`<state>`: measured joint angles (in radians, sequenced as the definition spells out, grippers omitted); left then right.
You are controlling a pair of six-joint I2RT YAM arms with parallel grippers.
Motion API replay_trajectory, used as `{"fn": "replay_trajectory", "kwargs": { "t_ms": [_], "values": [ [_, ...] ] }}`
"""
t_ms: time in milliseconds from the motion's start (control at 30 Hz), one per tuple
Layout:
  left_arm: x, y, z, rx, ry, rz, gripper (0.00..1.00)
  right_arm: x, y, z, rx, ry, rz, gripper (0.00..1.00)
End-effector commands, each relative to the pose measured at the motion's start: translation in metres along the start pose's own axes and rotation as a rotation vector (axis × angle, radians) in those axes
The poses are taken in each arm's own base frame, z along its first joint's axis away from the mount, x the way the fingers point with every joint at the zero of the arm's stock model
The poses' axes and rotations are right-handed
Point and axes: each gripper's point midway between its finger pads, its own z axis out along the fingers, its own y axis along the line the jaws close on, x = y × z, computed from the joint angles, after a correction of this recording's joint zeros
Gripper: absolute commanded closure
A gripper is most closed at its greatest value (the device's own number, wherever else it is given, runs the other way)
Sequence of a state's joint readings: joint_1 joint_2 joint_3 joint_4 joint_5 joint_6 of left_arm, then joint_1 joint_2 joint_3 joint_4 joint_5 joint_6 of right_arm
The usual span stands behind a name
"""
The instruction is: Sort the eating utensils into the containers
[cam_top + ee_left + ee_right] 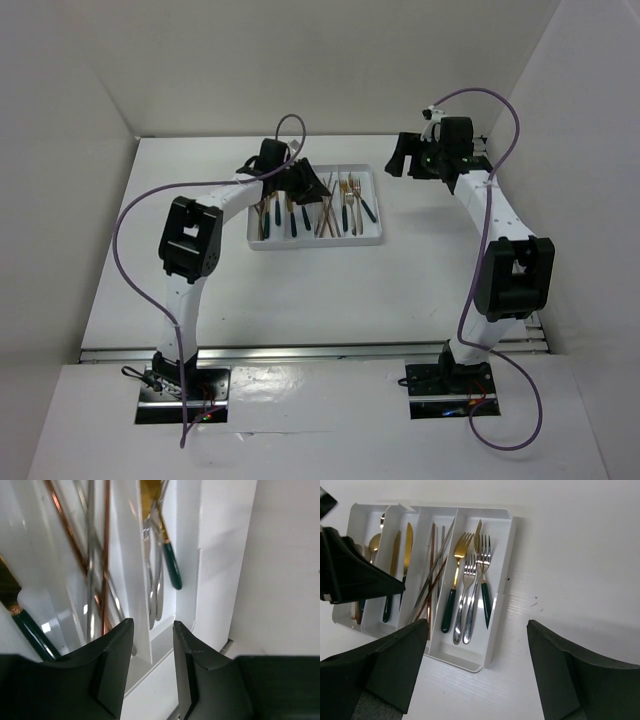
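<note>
The left pincer (152, 627) stands narrowly parted and holds nothing. Its fingers (112, 665) hover above a white divider wall (131, 555) of the tray (315, 243), neither tip down in a compartment. On one finger's side lie the chopsticks (106, 530), crossed over one another. On the other's side lie the forks (172, 565), with the tray's outer rim past them. Farther out on the chopstick side sit the knives (408, 540), then the spoons (374, 542). Every utensil that shows is in the tray, so the sorting looks all but finished, and the step in hand seems to be clearing out. The pincer should keep above the wall with its jaws as they are, so neither tip snags the divider or drags a crossed chopstick. The right pincer (477, 625) hovers well apart beyond the fork side, spread wide and empty
</note>
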<state>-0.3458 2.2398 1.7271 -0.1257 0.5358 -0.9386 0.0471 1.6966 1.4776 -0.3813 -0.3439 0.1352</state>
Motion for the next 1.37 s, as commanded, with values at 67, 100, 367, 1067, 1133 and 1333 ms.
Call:
{"fn": "replay_trajectory", "kwargs": {
  "t_ms": [67,100,367,1067,1133,1333],
  "values": [
    [-0.037,-0.070,-0.053,0.047,-0.143,0.290,0.48,-0.005,-0.019,-0.007,0.052,-0.034,-0.041,0.13],
    [-0.035,-0.071,-0.060,0.025,-0.136,0.307,0.48,-0.008,-0.018,-0.010,0.051,-0.043,-0.061,0.13],
    [-0.049,-0.106,-0.136,-0.081,-0.233,0.676,0.45,-0.001,-0.039,-0.021,0.149,-0.075,-0.221,0.10],
    [-0.083,0.134,-0.296,-0.645,-0.392,0.756,0.00,0.046,-0.104,-0.024,0.201,-0.011,-0.248,0.00],
    [-0.081,0.152,-0.292,-0.668,-0.371,0.743,0.00,0.049,-0.108,-0.022,0.199,-0.002,-0.239,0.00],
    [-0.086,0.173,-0.294,-0.646,-0.363,0.701,0.00,0.049,-0.115,-0.018,0.208,-0.002,-0.222,0.00]
  ]
}}
